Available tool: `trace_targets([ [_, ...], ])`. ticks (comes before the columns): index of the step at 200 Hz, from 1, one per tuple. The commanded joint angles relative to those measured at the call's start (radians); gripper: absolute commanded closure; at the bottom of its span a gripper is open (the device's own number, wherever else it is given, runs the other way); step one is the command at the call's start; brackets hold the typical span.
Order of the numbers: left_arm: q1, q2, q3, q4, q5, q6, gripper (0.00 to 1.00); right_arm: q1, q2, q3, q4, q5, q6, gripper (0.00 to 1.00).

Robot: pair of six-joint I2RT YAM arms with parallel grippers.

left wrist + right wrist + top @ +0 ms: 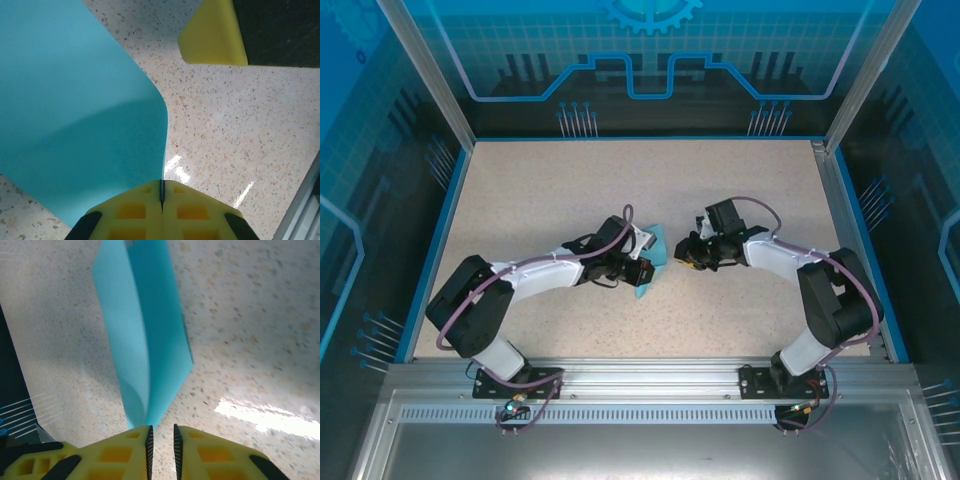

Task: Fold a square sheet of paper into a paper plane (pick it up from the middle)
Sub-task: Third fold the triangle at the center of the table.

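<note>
Left gripper (pixel 161 189) clamps the cyan paper sheet (pixel 75 110); right gripper (pixel 162 432), jaws narrowly apart, should pinch its fold at twelve o'clock

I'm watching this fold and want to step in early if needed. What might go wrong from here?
1. The left gripper pinches the square sheet of paper by one edge while the rest curls loose, so it may slip or crease off-line.
2. The right gripper is barely open, and the paper's corner sits ahead of one finger, not in the gap. Closing may miss or crumple it.
</note>
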Motion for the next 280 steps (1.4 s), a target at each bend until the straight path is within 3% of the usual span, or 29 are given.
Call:
trace_targets([
  [1,0.019,0.022,-0.007,0.002,0.096,-0.007,1.0,0.014,0.051,0.075,0.018,-0.031,-0.027,0.82],
  [105,0.037,0.072,0.025,-0.043,0.15,0.019,1.0,0.046,0.381,0.332,0.002,-0.118,-0.058,0.85],
  [140,0.046,0.08,0.03,-0.049,0.161,0.022,1.0,0.052,0.446,0.372,-0.063,-0.084,-0.106,0.85],
  [187,0.065,0.088,0.045,-0.066,0.162,0.005,0.97,0.071,0.477,0.411,-0.203,0.018,-0.214,0.86],
  [280,0.113,0.14,0.08,-0.111,0.148,0.003,0.94,0.074,0.459,0.404,-0.224,0.027,-0.244,0.85],
])
